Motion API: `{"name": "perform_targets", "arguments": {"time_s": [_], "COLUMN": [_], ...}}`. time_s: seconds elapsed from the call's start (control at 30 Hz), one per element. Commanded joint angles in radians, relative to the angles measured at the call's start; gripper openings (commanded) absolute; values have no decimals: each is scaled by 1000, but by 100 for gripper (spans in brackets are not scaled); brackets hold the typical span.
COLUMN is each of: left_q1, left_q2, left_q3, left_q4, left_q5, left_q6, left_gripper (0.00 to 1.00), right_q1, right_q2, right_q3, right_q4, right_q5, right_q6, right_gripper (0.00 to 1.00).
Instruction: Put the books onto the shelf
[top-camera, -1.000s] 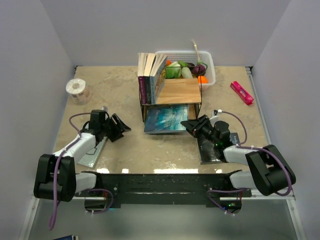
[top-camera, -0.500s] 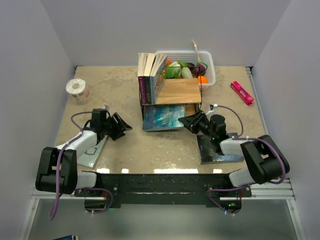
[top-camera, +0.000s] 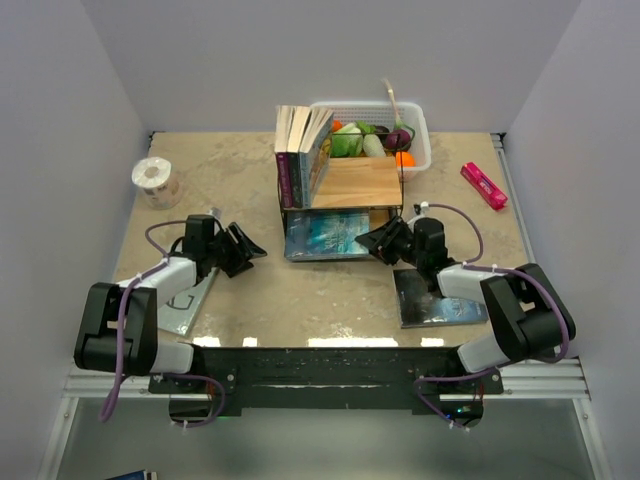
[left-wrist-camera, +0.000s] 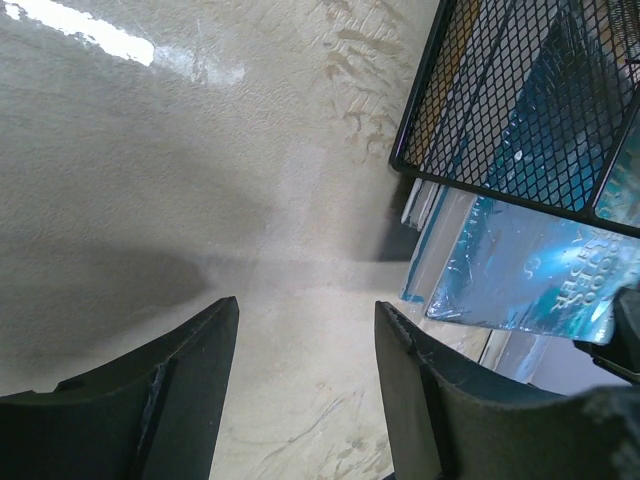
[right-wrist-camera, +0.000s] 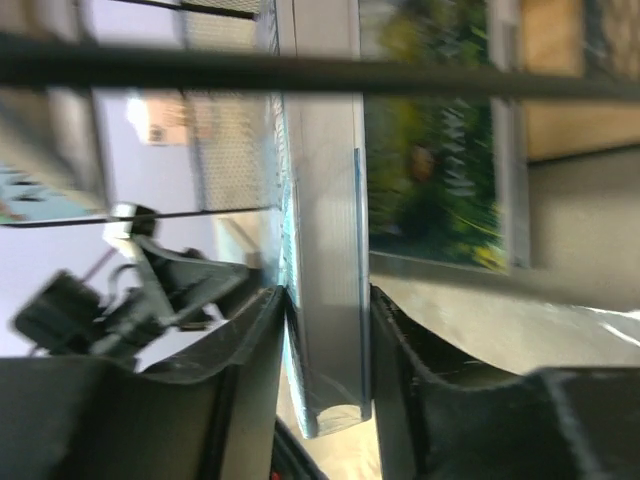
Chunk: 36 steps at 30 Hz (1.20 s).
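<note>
Top external view: I see the shelf (top-camera: 355, 182) at the middle of the table, near the rear edge, with standing books (top-camera: 298, 150) packed at the left end of its upper board. The teal-blue book (top-camera: 328, 235) lies flat in the lower level, its front part sticking out toward me. My right gripper (top-camera: 385, 241) sits at that book's right edge. On the right wrist view the book's edge fills the gap between the fingers (right-wrist-camera: 250, 370) and both lie against it, so I read that claw as gripping the book. My left gripper (top-camera: 243, 250) is left of the shelf, apart from it. On the left wrist view its fingers stand wide over bare tabletop, holding nothing. A dark book (top-camera: 440, 305) lies flat under my right arm near the front edge, and another flat book (top-camera: 185, 305) lies under my left arm. A white basket of vegetables (top-camera: 420, 150) stands behind the shelf.
</note>
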Motion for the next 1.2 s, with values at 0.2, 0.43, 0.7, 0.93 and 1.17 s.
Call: {"name": "perform_targets", "arguments": {"time_s": [0.2, 0.43, 0.7, 0.93, 1.17], "left_q1": [7, 7, 7, 7, 7], "left_q2": [30, 44, 48, 78, 114], "left_q3": [48, 53, 59, 86, 138], "left_q4": [56, 65, 66, 79, 74], "left_q5": [29, 38, 39, 39, 35], "left_q6": [-2, -7, -5, -10, -12], "left_gripper": [61, 61, 61, 61, 61], "right_q1": [4, 4, 7, 80, 209], "right_q2": [-54, -90, -186, -258, -282], "right_q3": [67, 105, 217, 251, 219], "right_q4": [-320, -448, -685, -878, -898], "right_q5": [89, 141, 220, 206, 315], "right_q6": [-158, -236, -389, -662, -739], "right_gripper": [53, 57, 60, 61, 60]}}
